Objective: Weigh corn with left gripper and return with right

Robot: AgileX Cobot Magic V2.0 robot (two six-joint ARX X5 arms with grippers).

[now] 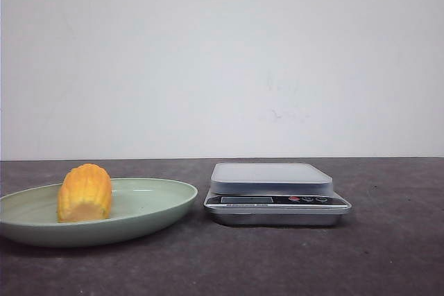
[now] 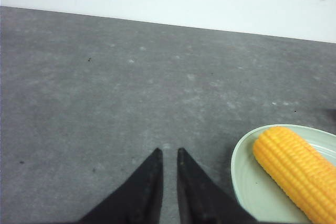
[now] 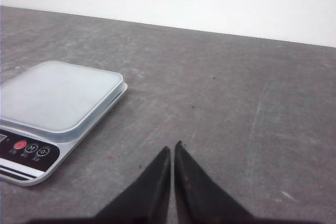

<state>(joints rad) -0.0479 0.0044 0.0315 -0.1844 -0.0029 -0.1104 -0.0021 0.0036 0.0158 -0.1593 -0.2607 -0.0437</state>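
Dark grey tabletop (image 1: 388,261) is running back to a plain white wall. On it, the corn (image 1: 84,193) is lying on the green plate (image 1: 156,209), just beside the scale (image 1: 275,192), whose platform is sitting bare. That fits either corn awaiting weighing or corn already returned, so no move is being settled here. The left gripper (image 2: 169,153) is hovering over the table near the plate's rim, jaws nearly closed, holding nothing. The right gripper (image 3: 172,148) is hanging beside the scale, jaws likewise almost together and gripping nothing. Any grasp is calling for a wider opening and a hold across the cob's middle.
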